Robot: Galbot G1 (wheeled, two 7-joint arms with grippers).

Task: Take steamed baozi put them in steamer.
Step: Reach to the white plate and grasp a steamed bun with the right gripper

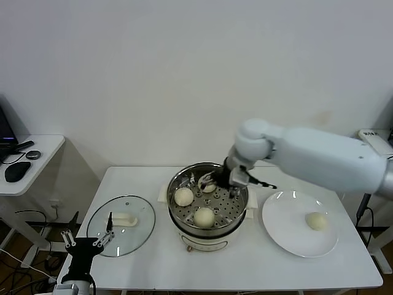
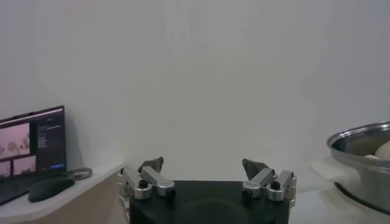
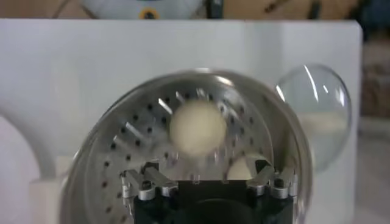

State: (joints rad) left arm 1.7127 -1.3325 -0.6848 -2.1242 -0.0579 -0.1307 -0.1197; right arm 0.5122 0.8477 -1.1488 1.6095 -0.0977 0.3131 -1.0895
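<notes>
Right gripper point(image 1: 207, 182), fingers spread, hangs inside the round shiny stainless-steel steamer point(image 1: 236, 206) above three round cream-white baozi point(image 1: 204, 216); left gripper point(image 2: 207, 173), spread open, is parked well left of the steamer

Right arm point(image 1: 319, 157) stretched in from the right side, bent at the wrist, angled downward toward the centre of the table. Right gripper point(image 1: 209, 182) low at the arm's end, fingers point(image 3: 139, 182) spread apart, nothing clamped between them. Left gripper point(image 1: 86, 243) parked low at the near left edge, pointing forward, fingers point(image 2: 152, 173) wide apart and holding nothing.
</notes>
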